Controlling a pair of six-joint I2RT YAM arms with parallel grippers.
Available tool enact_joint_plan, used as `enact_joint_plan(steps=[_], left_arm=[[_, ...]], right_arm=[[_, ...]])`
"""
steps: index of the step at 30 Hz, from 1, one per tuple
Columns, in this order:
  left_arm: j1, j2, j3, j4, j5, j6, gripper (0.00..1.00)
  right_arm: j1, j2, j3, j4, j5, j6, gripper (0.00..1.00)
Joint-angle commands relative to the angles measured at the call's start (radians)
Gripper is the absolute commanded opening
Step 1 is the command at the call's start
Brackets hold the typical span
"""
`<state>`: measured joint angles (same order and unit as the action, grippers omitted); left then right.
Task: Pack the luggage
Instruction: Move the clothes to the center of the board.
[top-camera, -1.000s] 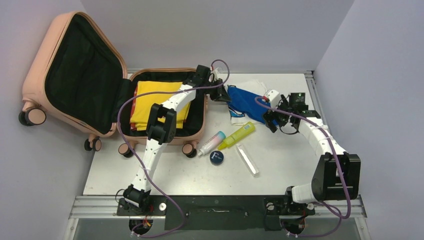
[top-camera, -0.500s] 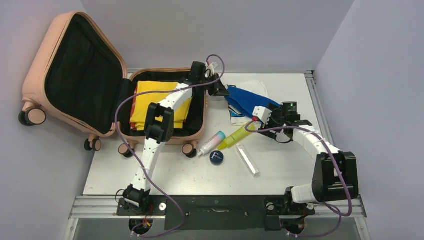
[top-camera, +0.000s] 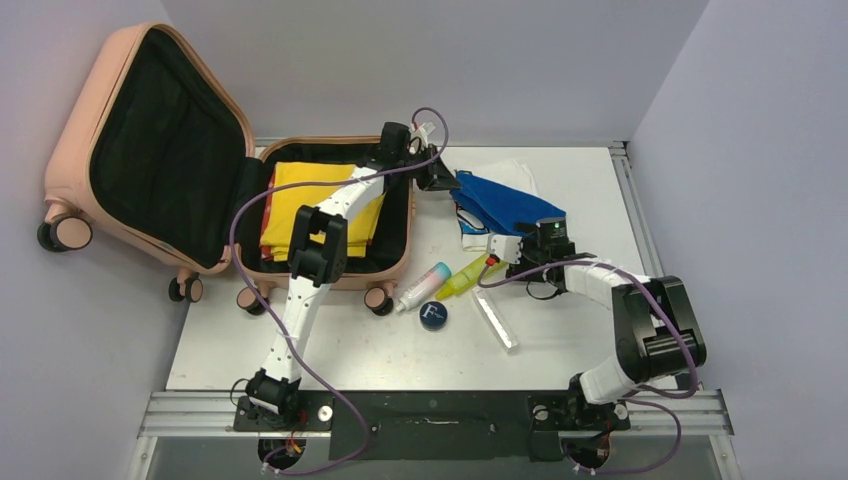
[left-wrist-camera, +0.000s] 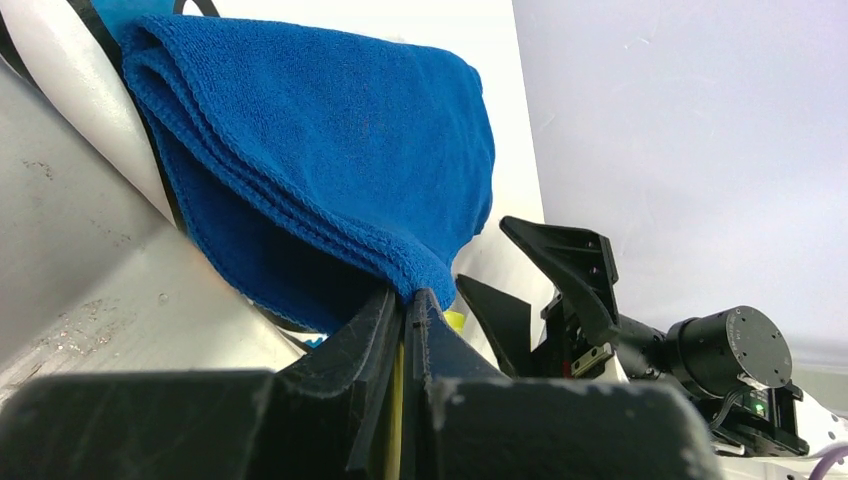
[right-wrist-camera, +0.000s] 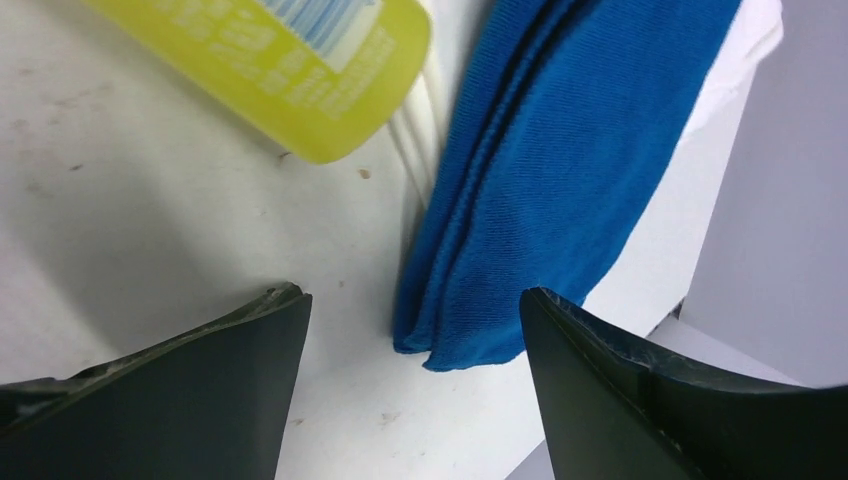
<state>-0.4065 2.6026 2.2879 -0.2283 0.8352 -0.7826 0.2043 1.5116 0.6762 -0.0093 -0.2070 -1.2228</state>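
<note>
The luggage (top-camera: 110, 110) is a salmon-pink suitcase lying open at the left, its black-lined lid propped up. A folded yellow garment (top-camera: 320, 205) fills its base. A folded blue towel (top-camera: 505, 205) lies just right of it on a white cloth (top-camera: 505, 170). My left gripper (top-camera: 440, 180) is shut on the blue towel's (left-wrist-camera: 320, 150) far-left corner, the cloth pinched between its tips (left-wrist-camera: 405, 298). My right gripper (top-camera: 520, 258) hovers open low over the table (right-wrist-camera: 410, 300), a corner of the blue towel (right-wrist-camera: 570, 170) and the end of a yellow tube (right-wrist-camera: 300, 70) just ahead of its fingers.
The yellow tube (top-camera: 475, 272), a pink-and-teal tube (top-camera: 424, 285), a dark round tin (top-camera: 433, 316) and a clear flat case (top-camera: 495, 318) lie on the table's middle. Walls close in behind and on the right.
The left gripper has closed on the towel's corner and risen slightly. The right arm has swung left and nearer, from the towel's right side to its near corner by the yellow tube.
</note>
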Motion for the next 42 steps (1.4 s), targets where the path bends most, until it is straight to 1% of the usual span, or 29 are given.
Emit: enact_joint_plan(steps=[1,5,7,11,12,17,18,26,31,36,42], left_arm=[[0.001,-0.02,0.003,0.065,0.027,-0.015,0.0],[0.001,-0.021,0.001,0.073,0.029,-0.025,0.0],[0.003,-0.024,-0.002,0.076,0.033,-0.027,0.0],[0.004,-0.031,-0.004,0.077,0.033,-0.033,0.0],[0.006,-0.03,-0.003,0.077,0.033,-0.034,0.0],[0.012,-0.035,-0.006,0.083,0.035,-0.043,0.0],[0.012,-0.036,-0.006,0.085,0.035,-0.047,0.0],[0.014,-0.044,-0.001,0.145,0.049,-0.1,0.0],[0.013,-0.048,-0.019,0.262,0.087,-0.173,0.0],[-0.003,-0.049,-0.026,0.301,0.115,-0.195,0.0],[-0.051,-0.048,-0.051,0.363,0.154,-0.239,0.0]], right_arm=[[0.0,0.048,-0.009,0.105,0.084,-0.016,0.76],[-0.003,0.086,0.002,0.105,0.108,-0.013,0.66],[-0.006,0.104,0.011,0.097,0.121,-0.011,0.57],[-0.016,0.127,0.039,0.063,0.136,0.003,0.27],[-0.019,0.128,0.046,0.053,0.136,0.011,0.23],[-0.026,0.094,0.065,0.015,0.116,0.012,0.07],[-0.026,0.086,0.069,0.013,0.115,0.008,0.06],[-0.056,0.045,0.152,-0.042,0.1,0.049,0.05],[-0.12,0.014,0.215,-0.083,0.047,0.07,0.05],[-0.17,-0.018,0.244,-0.114,0.028,0.052,0.05],[-0.201,-0.061,0.243,-0.172,0.005,0.013,0.05]])
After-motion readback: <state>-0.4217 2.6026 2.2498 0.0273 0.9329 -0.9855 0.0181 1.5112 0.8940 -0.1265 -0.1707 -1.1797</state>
